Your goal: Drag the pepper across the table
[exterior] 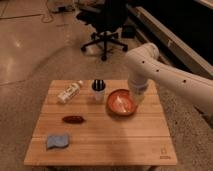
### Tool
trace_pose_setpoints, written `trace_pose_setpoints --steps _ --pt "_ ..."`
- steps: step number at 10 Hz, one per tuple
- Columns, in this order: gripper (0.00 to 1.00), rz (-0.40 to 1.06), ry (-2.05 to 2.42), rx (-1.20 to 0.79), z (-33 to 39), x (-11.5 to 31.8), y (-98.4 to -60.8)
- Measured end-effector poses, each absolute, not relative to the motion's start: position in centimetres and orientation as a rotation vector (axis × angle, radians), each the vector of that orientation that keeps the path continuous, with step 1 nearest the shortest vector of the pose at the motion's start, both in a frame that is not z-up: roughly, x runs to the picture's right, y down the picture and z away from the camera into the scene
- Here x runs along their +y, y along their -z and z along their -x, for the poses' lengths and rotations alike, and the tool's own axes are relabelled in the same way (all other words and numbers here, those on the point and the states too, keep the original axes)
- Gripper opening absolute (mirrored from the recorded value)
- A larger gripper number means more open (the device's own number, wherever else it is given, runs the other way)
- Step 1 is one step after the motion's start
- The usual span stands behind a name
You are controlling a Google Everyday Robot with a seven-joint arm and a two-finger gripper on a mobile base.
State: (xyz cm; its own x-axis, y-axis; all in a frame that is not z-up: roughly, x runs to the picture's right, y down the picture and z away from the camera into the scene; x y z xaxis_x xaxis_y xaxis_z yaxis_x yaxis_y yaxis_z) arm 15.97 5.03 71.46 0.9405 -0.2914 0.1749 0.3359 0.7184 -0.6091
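Observation:
The small dark red pepper (73, 119) lies on the left half of the light wooden table (115, 137), on its side and untouched. My gripper (136, 96) hangs from the white arm (150, 62) at the table's far right, just over the right rim of the round orange-red bowl (120, 103). It is well to the right of the pepper, with the bowl between them. Nothing shows in the gripper.
A blue-grey cloth (57, 141) lies at the front left. A white bottle (70, 92) lies on its side at the back left. A white cup with dark items (98, 91) stands beside the bowl. A black office chair (105, 25) stands behind the table.

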Motion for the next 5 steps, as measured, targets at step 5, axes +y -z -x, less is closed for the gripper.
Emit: trace_pose_setpoints --steps 5 --pt "0.45 0.695 0.341 -0.067 -14.3 5.4 -71.5"
